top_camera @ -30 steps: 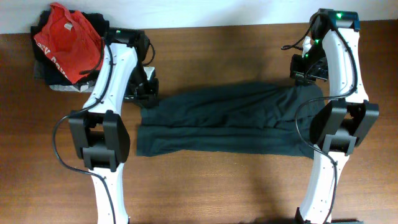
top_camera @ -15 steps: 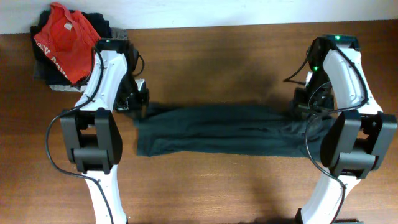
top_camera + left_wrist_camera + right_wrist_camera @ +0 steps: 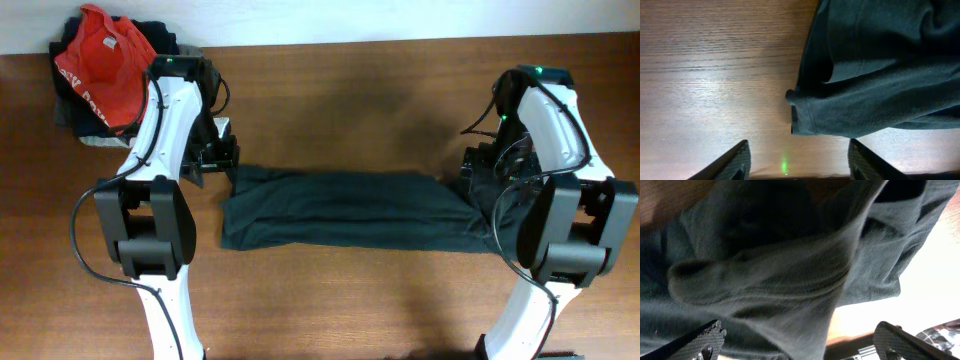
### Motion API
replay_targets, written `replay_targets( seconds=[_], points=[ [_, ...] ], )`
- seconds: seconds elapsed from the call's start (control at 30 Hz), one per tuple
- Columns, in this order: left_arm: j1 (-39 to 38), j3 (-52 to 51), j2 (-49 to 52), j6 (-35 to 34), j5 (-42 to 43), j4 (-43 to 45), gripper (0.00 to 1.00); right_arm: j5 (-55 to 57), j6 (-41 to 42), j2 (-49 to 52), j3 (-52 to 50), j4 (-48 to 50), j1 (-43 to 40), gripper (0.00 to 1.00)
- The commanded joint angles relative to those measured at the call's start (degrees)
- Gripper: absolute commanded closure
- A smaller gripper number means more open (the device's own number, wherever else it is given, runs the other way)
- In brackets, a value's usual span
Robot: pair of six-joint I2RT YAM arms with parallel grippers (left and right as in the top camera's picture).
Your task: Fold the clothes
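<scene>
The clothes (image 3: pixel 350 205), a dark wrinkled garment, lie flat, folded into a long band running left to right.

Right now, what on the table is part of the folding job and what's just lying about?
Job: dark garment, folded into a long band; left end effector and right end effector, both open at its ends.
Lying about: red T-shirt in the far left corner; dark clothing and grey folded garment beneath it.
</scene>
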Motion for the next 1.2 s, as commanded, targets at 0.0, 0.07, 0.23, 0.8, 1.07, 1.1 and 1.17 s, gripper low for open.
replay_targets(
  seconds=[0.0, 0.07, 0.23, 0.8, 1.07, 1.1, 1.17],
  points=[
    [0.2, 0.48, -1.36, 0.17, 3.5, 0.31, 0.36, 1.27, 1.57, -0.57, -0.2, 1.86, -2.01, 0.09],
    [-0.63, -0.96, -1.29, 2.29, 5.6, 1.07, 0.38, 1.07, 1.57, -0.5, -0.2, 3.41, -1.97, 0.36],
    [-3.06, -6.43, -1.27, 2.23, 5.6, 6.01, 0.52, 0.07, 2.01, -0.5, -0.2, 5.51, -2.03, 0.86],
    [0.52, -13.03, -1.05, 1.29, 4.44, 16.15, 0.94, 12.44, 11.74, -0.52, -0.17, -1.09, -14.47, 0.96],
    [6.16, -9.22, -1.07, 1.18, 5.55, 11.67, 0.99, 13.51, 12.24, -0.52, -0.17, -1.09, -15.13, 0.73],
    [5.95, -8.04, -1.14, 1.2, 5.99, 10.88, 1.0, 13.51, 12.24, -0.52, -0.17, -1.07, -15.13, 0.65],
    [4.79, -5.07, -1.42, 3.32, 11.08, 8.94, 0.99, 13.49, 11.58, -0.52, -0.17, -1.09, -15.13, 0.01]
  ],
)
